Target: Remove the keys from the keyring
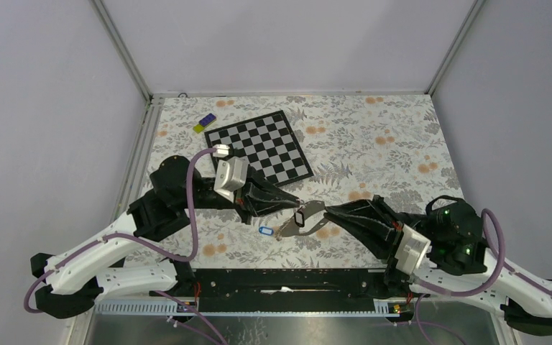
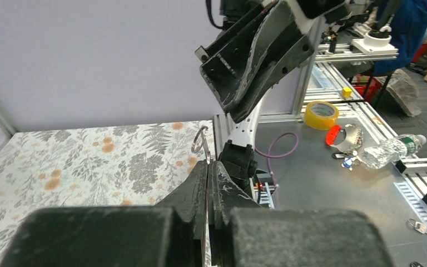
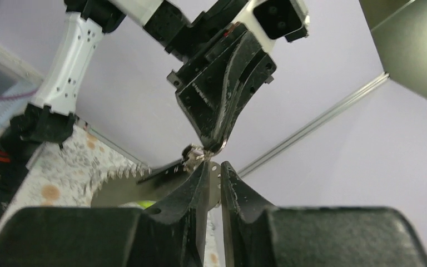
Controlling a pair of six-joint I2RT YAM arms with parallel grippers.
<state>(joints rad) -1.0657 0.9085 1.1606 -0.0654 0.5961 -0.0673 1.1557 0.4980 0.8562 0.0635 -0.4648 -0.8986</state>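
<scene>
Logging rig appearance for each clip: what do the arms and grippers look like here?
The left arm and right arm have white shells with black joints, and a purple cable loops along each. The left gripper and right gripper are black and tapering, with scuffed fingers, each behind a white wrist block.

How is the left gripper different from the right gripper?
The left gripper is squeezed shut, pinching the keyring; the right gripper shows a small gap between its jaws. The left gripper reaches in from the chessboard side, the right gripper from the opposite side. Both are black and meet at the keys.
</scene>
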